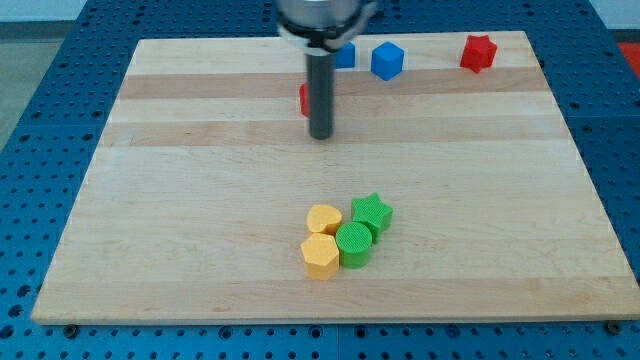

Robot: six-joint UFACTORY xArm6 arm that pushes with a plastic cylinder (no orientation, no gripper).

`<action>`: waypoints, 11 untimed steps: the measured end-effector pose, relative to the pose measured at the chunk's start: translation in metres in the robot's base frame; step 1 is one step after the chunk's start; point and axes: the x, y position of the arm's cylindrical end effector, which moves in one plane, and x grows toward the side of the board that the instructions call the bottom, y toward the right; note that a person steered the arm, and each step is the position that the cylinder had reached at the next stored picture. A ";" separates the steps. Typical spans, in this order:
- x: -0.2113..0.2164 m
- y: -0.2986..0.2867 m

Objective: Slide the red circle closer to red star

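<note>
Red circle (304, 99) mostly hidden behind rod, my tip (321, 135) just beside it

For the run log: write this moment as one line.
my tip beside red circle, mostly hidden behind rod | red star far right, top | not yet close

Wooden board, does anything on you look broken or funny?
Nothing looks broken. The only odd bit: the red circle is mostly hidden behind my tip, near the view's top of the wooden board, far from the red star.
</note>
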 end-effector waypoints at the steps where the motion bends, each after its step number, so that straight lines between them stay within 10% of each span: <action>1: -0.021 -0.041; 11: -0.058 0.183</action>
